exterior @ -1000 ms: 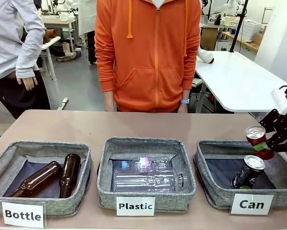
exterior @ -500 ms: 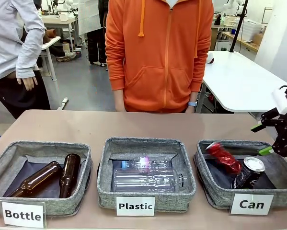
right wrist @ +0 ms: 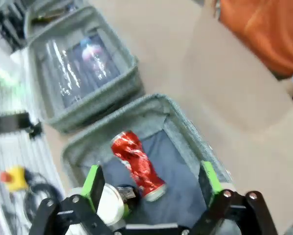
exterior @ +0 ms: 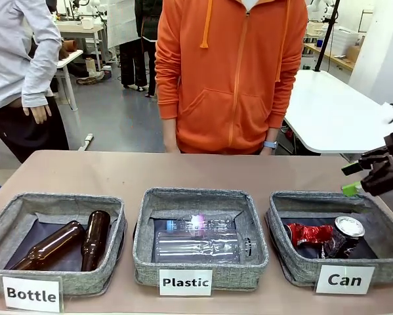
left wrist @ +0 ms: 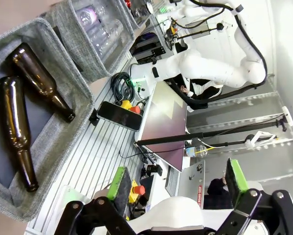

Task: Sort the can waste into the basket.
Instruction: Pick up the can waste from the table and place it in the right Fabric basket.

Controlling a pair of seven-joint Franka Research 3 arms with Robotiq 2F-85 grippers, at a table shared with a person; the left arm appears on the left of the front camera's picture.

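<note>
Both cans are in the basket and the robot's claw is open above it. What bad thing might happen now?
1. The right gripper hangs open just above the Can basket. If it dips as it pulls away, a finger might catch the soft rim and tug the basket.
2. The dark can leans tilted beside the red can, so a nudge to the basket might topple it, though probably still inside.
3. The person's hand is near the table's far edge, so a wide arm swing could come close.

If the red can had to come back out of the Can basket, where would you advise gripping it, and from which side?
Probably across its dented middle, coming straight down from above. The red can lies on its side on the basket's dark lining, its long flanks exposed upward, while the dark can crowds one end, so jaws should straddle its width, not its length.
</note>
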